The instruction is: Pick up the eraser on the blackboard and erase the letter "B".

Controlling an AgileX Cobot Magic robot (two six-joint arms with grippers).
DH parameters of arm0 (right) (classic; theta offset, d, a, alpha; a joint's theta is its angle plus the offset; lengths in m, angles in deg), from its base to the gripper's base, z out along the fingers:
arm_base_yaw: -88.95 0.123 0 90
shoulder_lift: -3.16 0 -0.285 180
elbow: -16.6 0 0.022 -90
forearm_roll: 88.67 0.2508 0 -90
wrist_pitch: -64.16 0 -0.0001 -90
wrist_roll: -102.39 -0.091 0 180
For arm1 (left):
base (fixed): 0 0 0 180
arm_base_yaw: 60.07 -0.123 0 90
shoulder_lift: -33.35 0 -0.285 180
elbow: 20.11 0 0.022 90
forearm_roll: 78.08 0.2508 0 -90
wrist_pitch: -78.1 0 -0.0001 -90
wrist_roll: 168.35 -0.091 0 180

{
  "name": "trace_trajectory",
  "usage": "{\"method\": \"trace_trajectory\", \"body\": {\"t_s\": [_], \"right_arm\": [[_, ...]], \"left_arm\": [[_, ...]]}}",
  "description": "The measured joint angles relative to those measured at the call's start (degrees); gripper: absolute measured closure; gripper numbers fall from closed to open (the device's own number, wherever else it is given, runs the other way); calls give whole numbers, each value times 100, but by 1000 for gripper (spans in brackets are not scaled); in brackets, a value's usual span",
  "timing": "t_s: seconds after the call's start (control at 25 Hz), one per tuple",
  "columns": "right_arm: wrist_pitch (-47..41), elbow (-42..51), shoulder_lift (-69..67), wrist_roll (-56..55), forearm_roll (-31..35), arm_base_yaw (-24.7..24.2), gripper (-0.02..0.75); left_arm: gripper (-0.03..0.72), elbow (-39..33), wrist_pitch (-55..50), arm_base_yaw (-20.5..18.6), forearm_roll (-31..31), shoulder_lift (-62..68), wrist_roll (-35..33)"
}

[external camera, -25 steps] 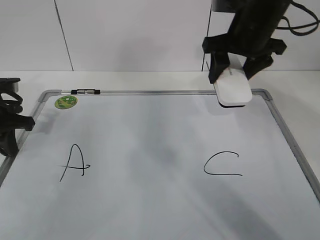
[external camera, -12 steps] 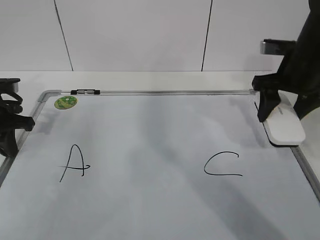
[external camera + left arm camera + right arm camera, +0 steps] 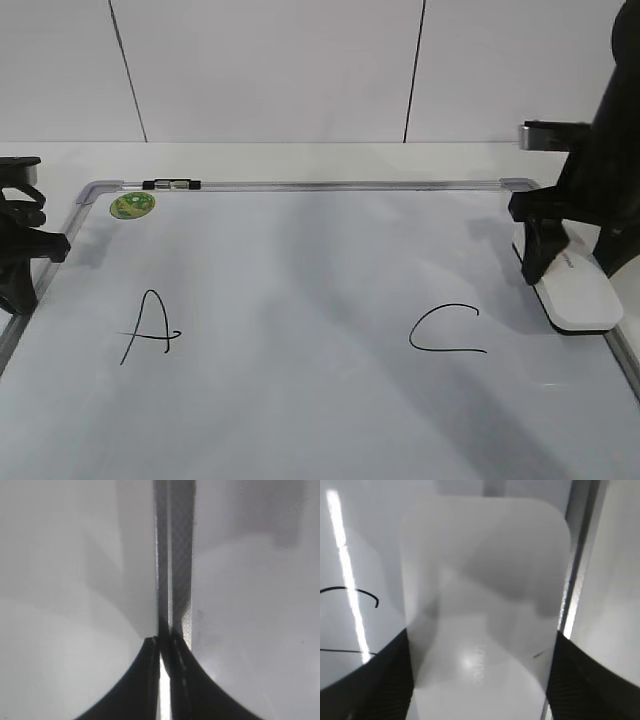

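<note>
The white eraser (image 3: 580,297) is held between the fingers of my right gripper (image 3: 575,268) at the right edge of the blackboard (image 3: 300,400), right of the black "C" (image 3: 447,330). I cannot tell whether it touches the board. In the right wrist view the eraser (image 3: 485,595) fills the space between the jaws of the right gripper (image 3: 482,675), next to the silver frame (image 3: 577,570). No letter "B" shows; the board between the "A" (image 3: 148,328) and the "C" is blank. My left gripper (image 3: 20,250) is shut and empty at the board's left frame (image 3: 172,555).
A round green magnet (image 3: 132,205) sits in the board's far left corner. A small black clip (image 3: 171,184) lies on the top frame. The white table (image 3: 300,160) runs behind the board to a white wall.
My right gripper has carried the eraser from the board's far right corner to the right and toward the camera along the right frame, and lower. The left arm has not moved.
</note>
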Motion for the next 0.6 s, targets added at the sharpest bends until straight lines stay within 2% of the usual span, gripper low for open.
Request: {"method": "trace_trajectory", "body": {"t_s": [0.6], "right_arm": [[240, 124, 0, 153, -1, -159, 205]], "left_arm": [[674, 0, 0, 0, -22, 0, 0]]}}
